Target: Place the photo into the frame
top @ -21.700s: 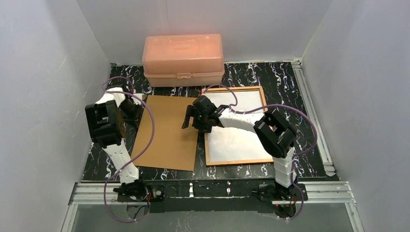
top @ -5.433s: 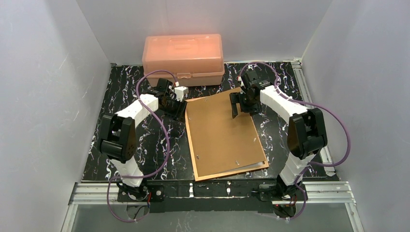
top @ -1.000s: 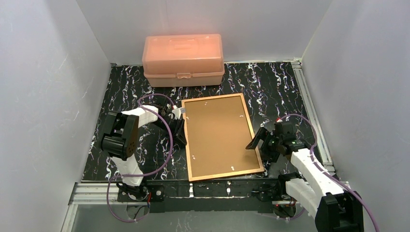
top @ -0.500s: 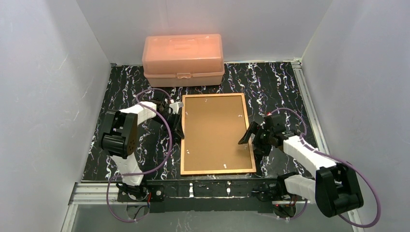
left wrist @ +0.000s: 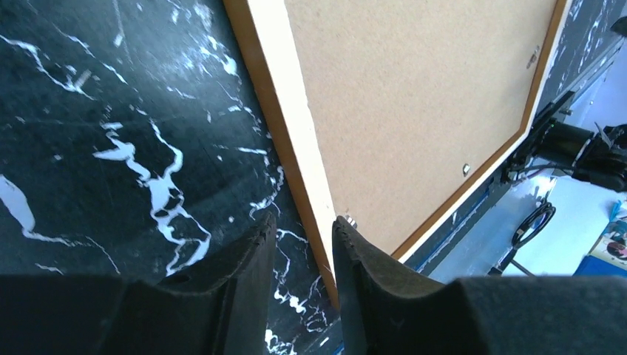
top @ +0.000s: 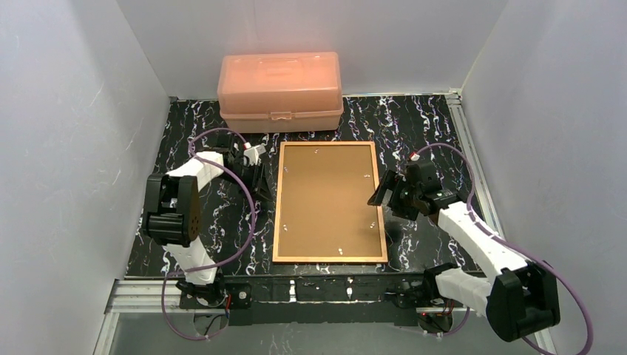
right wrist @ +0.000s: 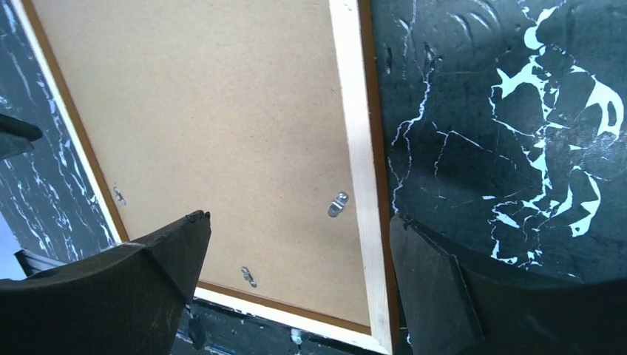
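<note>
Frame: The frame (right wrist: 355, 111) lies flat in the middle of the table (top: 429, 133), back side up. Its long sides point away from my two bases.

Brown board: A plain brown board (top: 329, 200) sits inside the frame. It fills the whole opening, right up to the pale wooden rim.

Photo: I cannot see the photo. The brown board hides everything under it.

Clips: Small metal clips (right wrist: 338, 204) sit on the brown board, close to the rim. I cannot tell which way they are turned.

Left end effector: My left end effector (left wrist: 302, 225) is low over the table, just beside the frame's left long side and about halfway along it. Its two fingers (left wrist: 244, 281) have only a thin gap between them. I see nothing held in the gap. I cannot tell if the tips touch the frame.

Right end effector: My right end effector (right wrist: 297, 218) is spread wide and holds nothing. It hangs over the frame's right long side, about halfway along. One finger (right wrist: 148, 274) is over the brown board and the other is over the dark table, with the rim between them.

Pink box: A pink see-through box (top: 281, 90) stands at the far edge of the table with its lid down. It is apart from the frame.
</note>
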Controlling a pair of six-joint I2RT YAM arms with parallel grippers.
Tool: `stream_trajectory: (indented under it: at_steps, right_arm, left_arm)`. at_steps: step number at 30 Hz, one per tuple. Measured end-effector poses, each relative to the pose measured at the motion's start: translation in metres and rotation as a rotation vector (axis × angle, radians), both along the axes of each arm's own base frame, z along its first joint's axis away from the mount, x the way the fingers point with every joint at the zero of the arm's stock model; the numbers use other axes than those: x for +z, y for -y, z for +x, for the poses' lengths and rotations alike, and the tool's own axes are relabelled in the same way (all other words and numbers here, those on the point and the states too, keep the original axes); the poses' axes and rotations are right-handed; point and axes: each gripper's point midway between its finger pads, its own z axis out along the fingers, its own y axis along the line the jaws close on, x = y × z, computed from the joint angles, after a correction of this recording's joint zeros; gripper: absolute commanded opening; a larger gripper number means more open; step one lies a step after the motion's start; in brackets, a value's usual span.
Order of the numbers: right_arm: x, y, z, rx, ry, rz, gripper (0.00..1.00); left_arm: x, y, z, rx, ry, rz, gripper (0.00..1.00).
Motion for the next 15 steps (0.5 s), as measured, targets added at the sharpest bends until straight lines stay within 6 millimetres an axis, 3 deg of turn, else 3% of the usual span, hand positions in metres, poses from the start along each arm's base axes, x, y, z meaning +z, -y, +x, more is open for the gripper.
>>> stream_trajectory:
  at_steps: [2, 5, 10, 15]
  right_arm:
    - [0.01, 0.0, 0.001, 0.006, 0.035, -0.012, 0.97]
    - [0.022, -0.018, -0.003, 0.067, 0.076, -0.008, 0.96]
    - [0.023, -0.076, -0.017, 0.251, 0.097, 0.009, 0.97]
    - [0.017, -0.132, -0.027, 0.408, 0.116, 0.05, 0.96]
  left_arm:
    - [0.005, -0.001, -0.005, -0.005, 0.01, -0.01, 0.32]
    - [0.006, 0.003, -0.019, -0.016, -0.008, -0.034, 0.32]
    - [-0.002, 0.007, -0.037, -0.02, -0.067, -0.056, 0.39]
    - [-0.004, 0.014, -0.042, -0.026, -0.091, -0.082, 0.41]
